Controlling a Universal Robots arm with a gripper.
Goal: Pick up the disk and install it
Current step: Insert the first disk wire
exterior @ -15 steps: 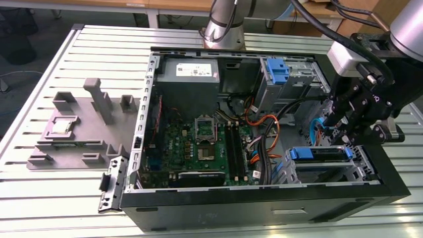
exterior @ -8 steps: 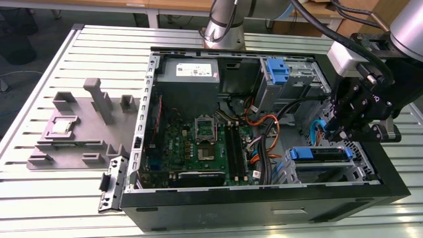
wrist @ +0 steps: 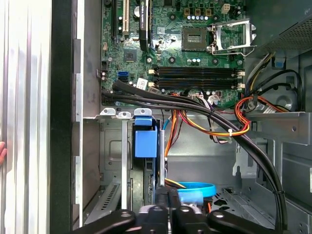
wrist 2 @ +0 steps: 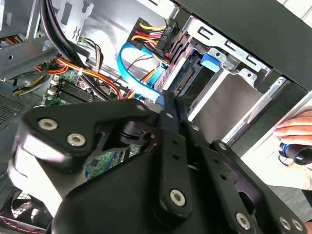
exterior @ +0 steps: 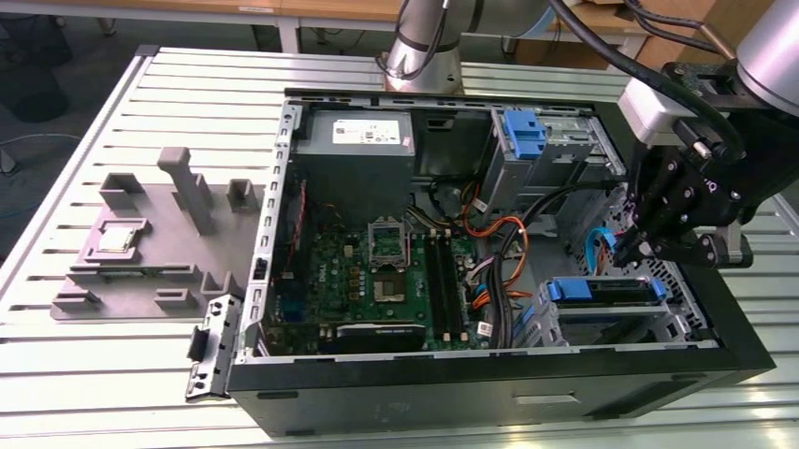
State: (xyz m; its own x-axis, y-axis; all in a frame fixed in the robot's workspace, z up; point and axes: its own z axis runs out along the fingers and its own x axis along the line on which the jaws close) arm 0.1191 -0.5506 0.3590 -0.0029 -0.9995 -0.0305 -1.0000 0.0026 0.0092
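Half over the case (exterior: 500, 385) wall, held the gripper (exterior: 624, 257) with fingers pressed together. Just below its tips, saw the disk (exterior: 601, 292) seated in the metal bay (exterior: 678, 321), blue cable (wrist: 195, 185) alongside; farther beyond, the motherboard (exterior: 374, 281).

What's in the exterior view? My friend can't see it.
A robot's black hand is close above the blue-framed disk, which sits in a metal bay at the exterior view's right of an open computer case. The case lies on a slatted metal table.
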